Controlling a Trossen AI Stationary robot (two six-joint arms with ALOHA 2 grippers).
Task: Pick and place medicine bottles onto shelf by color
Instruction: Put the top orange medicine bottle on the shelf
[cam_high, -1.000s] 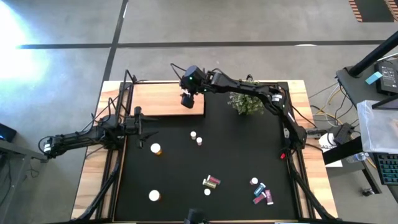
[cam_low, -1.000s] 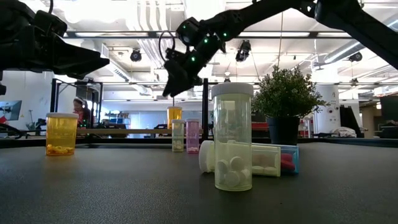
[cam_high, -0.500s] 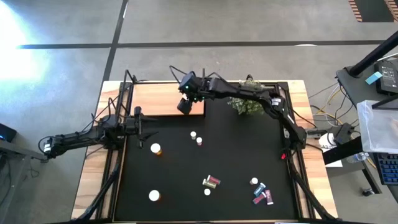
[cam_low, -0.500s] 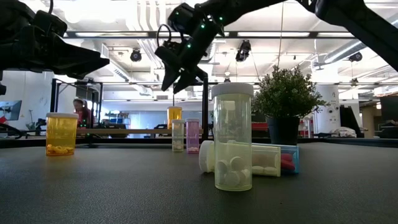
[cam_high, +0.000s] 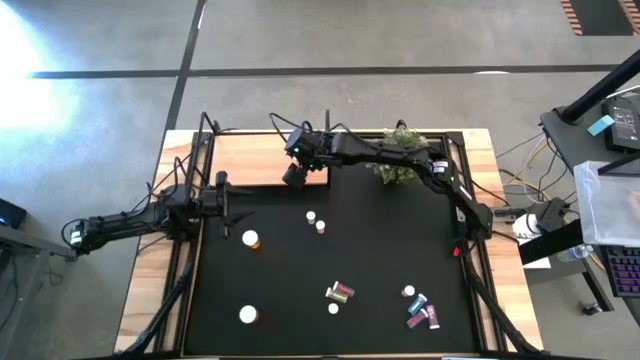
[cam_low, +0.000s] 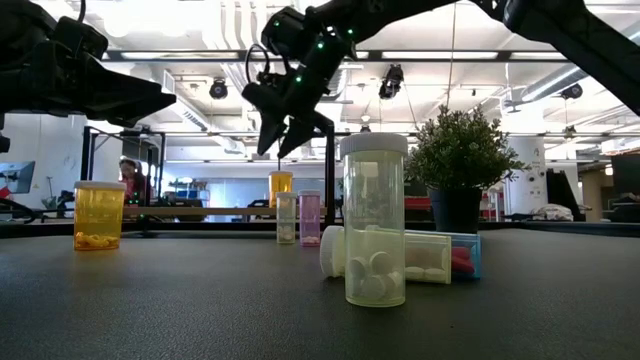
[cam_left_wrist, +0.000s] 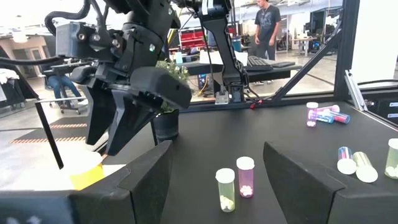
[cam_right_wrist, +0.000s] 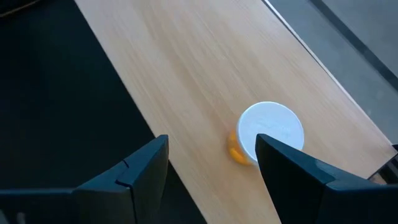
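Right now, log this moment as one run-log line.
right gripper: open, above orange bottle standing on shelf | left gripper: open, waiting at mat's left edge | other bottles on black mat

No text, label, brand, number or sign can be read in any view. The bottles (cam_low: 374, 220) carry no legible labels, and their white caps are blank.
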